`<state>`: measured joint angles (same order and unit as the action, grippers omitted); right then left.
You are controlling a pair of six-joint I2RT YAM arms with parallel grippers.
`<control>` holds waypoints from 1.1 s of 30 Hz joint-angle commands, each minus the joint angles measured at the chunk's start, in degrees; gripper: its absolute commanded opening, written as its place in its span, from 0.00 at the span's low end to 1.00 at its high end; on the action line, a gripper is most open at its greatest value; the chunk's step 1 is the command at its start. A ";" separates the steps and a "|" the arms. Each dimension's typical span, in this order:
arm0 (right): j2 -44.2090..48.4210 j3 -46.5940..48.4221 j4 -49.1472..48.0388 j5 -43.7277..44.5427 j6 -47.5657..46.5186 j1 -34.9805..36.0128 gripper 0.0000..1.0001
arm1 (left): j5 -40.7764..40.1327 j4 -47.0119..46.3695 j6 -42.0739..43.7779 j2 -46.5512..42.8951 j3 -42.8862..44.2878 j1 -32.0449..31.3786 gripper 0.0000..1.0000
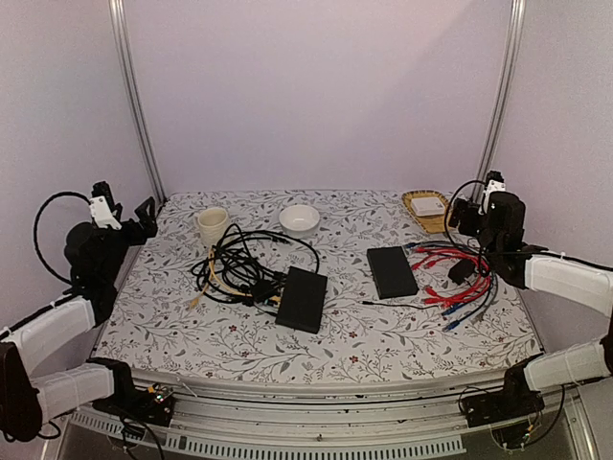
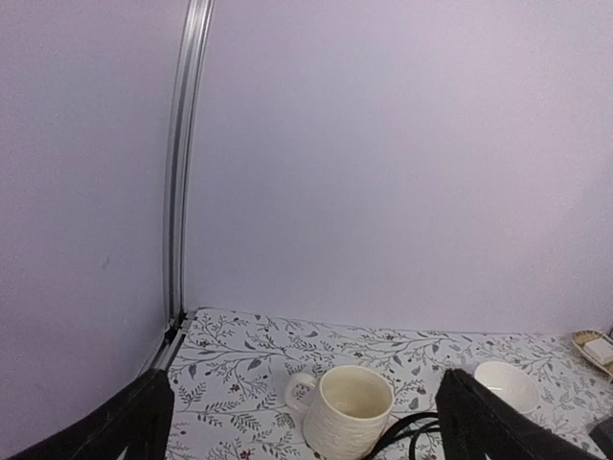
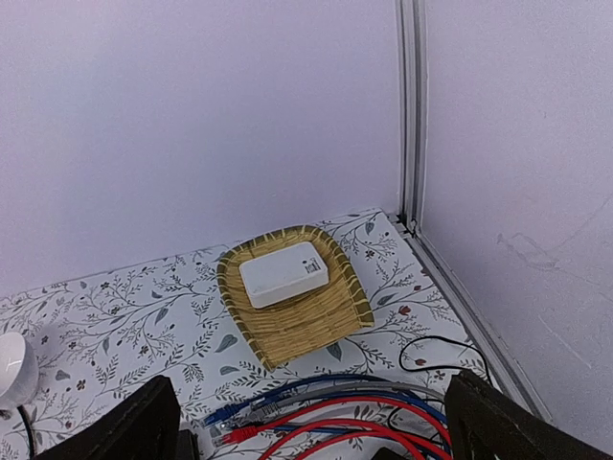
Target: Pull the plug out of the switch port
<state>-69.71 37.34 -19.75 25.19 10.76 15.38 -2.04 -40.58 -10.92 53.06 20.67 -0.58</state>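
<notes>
Near edge: left arm base (image 1: 134,395) and right arm base (image 1: 498,402) flank the flowered table (image 1: 383,335).
Switch (image 1: 303,299): lies flat at mid-table, about level between the arms; long axis runs near to far, the far end tipped slightly right.
Black cables (image 1: 235,264): a tangle just left of the switch, reaching its far-left side; the plug itself is too small to pick out.
Shorter black box (image 1: 392,271): right of the switch, apart from it, with red and blue cables (image 1: 460,287) beside it.
Left pincer (image 1: 144,218): spread wide, holding nothing, raised at the far-left edge; the switch lies nearer and to its right.
Right pincer (image 1: 463,217): spread wide, holding nothing, at the far right.
Reach: neither arm looks clearly nearer; the cabled side faces the left arm, which likely suits the pull.
Far row: mug (image 2: 347,410), bowl (image 1: 299,218), basket (image 3: 287,350) holding a white device (image 3: 283,273).
</notes>
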 commanded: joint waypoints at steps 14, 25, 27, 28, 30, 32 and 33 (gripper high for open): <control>4.50 -0.73 -0.91 -25.51 14.37 -1.43 0.99 | -14.68 39.77 -16.33 -11.41 9.39 -32.54 0.98; 3.75 1.34 10.80 -8.40 18.16 16.67 0.98 | -34.37 52.07 -22.20 -6.41 13.91 -58.49 0.98; 2.76 2.45 13.91 -4.55 21.04 21.08 0.97 | -34.66 53.45 -23.58 -4.11 14.22 -60.73 0.98; 2.40 2.84 15.39 -2.74 23.78 23.55 0.97 | -34.26 53.80 -24.07 -3.24 14.26 -61.59 0.98; 1.85 3.38 18.04 -0.77 28.64 27.86 0.95 | -32.62 54.66 -26.26 -1.87 14.23 -62.60 0.98; 1.08 4.67 20.78 0.29 34.83 32.42 0.93 | -30.36 54.93 -29.15 -1.33 13.97 -63.00 0.98; 0.48 5.61 22.03 1.00 37.67 34.81 0.92 | -29.40 54.87 -30.57 -1.22 13.73 -63.27 0.98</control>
<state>-67.90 39.31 -4.95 19.94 35.51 43.20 -33.23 11.64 -35.42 51.22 33.91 -62.30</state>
